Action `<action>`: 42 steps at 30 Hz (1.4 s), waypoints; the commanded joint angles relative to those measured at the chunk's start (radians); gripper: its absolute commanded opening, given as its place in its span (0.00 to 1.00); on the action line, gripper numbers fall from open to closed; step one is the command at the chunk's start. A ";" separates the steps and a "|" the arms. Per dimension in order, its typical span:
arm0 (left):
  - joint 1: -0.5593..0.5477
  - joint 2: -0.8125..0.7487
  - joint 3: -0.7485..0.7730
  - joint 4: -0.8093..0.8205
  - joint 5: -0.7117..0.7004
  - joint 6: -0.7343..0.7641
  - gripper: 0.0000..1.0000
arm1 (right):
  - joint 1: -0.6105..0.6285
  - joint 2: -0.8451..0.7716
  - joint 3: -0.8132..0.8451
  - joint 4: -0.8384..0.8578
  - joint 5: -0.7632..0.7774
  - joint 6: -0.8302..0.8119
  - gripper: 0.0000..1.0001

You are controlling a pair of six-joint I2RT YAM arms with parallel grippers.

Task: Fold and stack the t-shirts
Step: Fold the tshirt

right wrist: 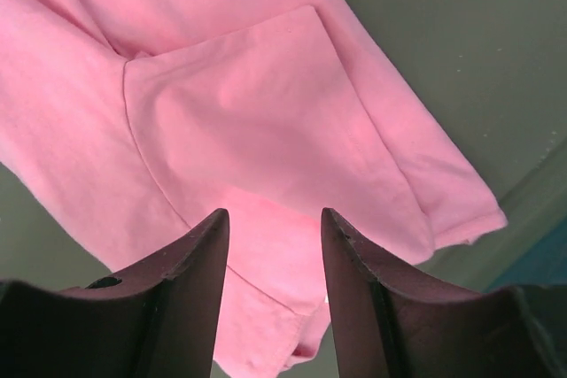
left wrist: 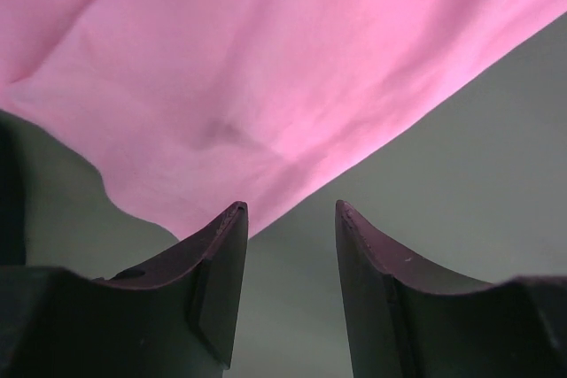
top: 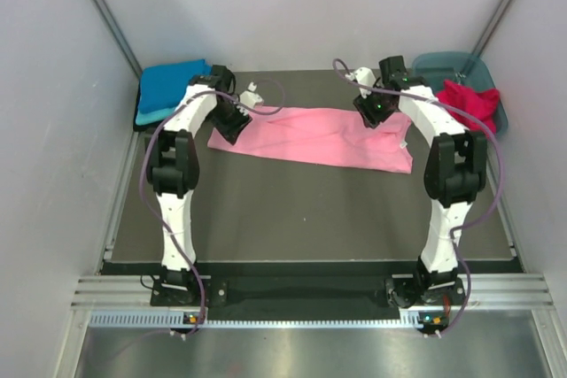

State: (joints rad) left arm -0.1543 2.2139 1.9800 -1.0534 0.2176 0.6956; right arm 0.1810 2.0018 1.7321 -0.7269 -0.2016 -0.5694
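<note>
Pink t-shirt (top: 310, 135) on dark table (top: 310, 219), white walls (top: 292, 6)

4 t-shirts are in view: 1 light pink t-shirt (top: 310, 135) across the far half of the table (top: 310, 214), 1 bright blue t-shirt (top: 173, 84) on 1 turquoise t-shirt (top: 144, 118) by the far left corner, and 1 crimson t-shirt (top: 468, 102) in 1 blue-grey tub (top: 443, 64) by the far right corner. 2 arms stand at the near edge, left arm (top: 177, 165) and right arm (top: 452, 170), with 2 grippers, left gripper (left wrist: 288, 219) and right gripper (right wrist: 273, 219).
</note>
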 commanded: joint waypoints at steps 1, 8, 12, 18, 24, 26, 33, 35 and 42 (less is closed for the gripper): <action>0.010 0.041 0.023 -0.066 -0.093 0.172 0.50 | -0.006 0.020 0.113 -0.039 -0.062 0.014 0.46; 0.013 0.092 0.051 -0.112 -0.200 0.231 0.50 | -0.005 0.026 0.124 -0.048 -0.133 0.060 0.47; 0.019 0.102 0.020 -0.106 -0.208 0.254 0.49 | -0.005 0.015 0.109 -0.025 -0.144 0.100 0.47; 0.018 0.089 -0.013 -0.149 -0.227 0.268 0.00 | -0.006 -0.009 0.083 -0.014 -0.111 0.103 0.47; 0.016 -0.139 -0.321 -0.134 -0.158 0.255 0.00 | -0.037 -0.011 0.075 0.009 -0.018 0.117 0.46; 0.016 -0.219 -0.418 -0.128 -0.135 0.246 0.00 | -0.052 -0.008 0.078 0.011 -0.004 0.117 0.46; 0.010 -0.532 -0.719 0.099 -0.135 0.196 0.24 | -0.051 -0.056 0.060 -0.006 0.001 0.118 0.47; 0.006 -0.542 -0.704 0.206 -0.152 0.202 0.33 | -0.037 -0.078 0.024 -0.014 -0.007 0.106 0.47; 0.071 -0.220 -0.247 0.043 -0.030 -0.165 0.36 | -0.032 -0.139 -0.028 -0.020 -0.030 0.124 0.47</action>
State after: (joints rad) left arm -0.1322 1.8656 1.5368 -0.9878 0.0753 0.7532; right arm 0.1413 1.9465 1.7134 -0.7570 -0.2115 -0.4603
